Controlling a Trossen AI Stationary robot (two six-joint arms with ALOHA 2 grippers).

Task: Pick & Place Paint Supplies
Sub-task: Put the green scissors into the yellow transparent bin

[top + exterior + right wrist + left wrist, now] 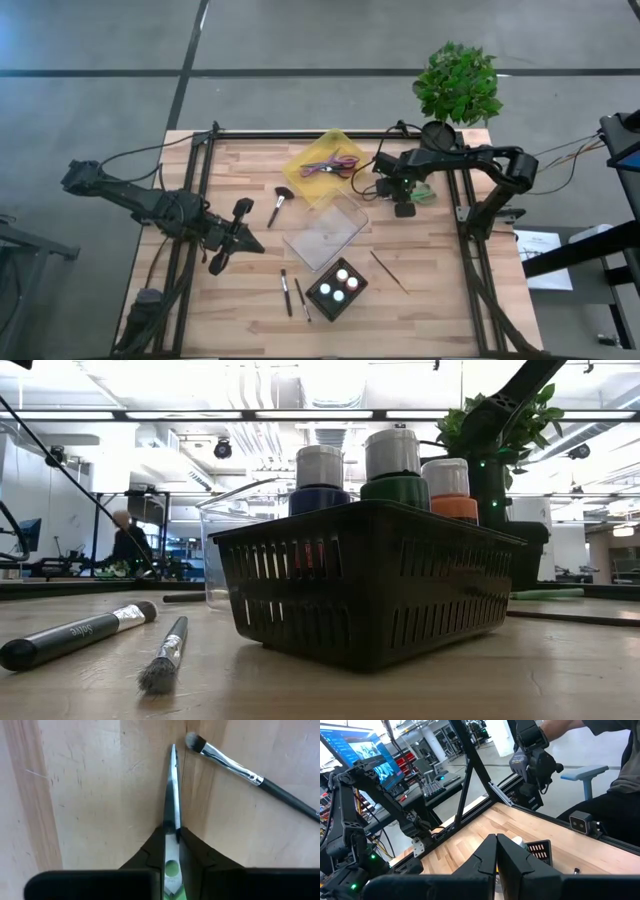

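Four white-capped bottles, blue [319, 482], green [393, 470] and orange [447, 490] among them, stand in a black basket [336, 288] near the worktop's [440, 280] front middle. Two dark brushes [286, 292] lie just left of the basket; a thin wooden brush [389, 272] lies to its right. A bigger fan-tipped brush [278, 206] lies farther back left, near the left tool. A clear tub [325, 232] sits between the basket and a yellow tray [322, 166] holding scissors [330, 167].

Right tool [171, 837] is at the back right of the worktop, beside the tray, clamped on green-handled scissors [172, 790], blades closed and pointing out over the wood. One silver-ferruled brush [235, 765] lies just beside the blade tip, not touching.

Left tool [496, 851] is closed and empty, hanging over the worktop's left side, well apart from the basket.

A potted plant [457, 83] stands behind the back right corner. A person [127, 540] shows far off in the room.
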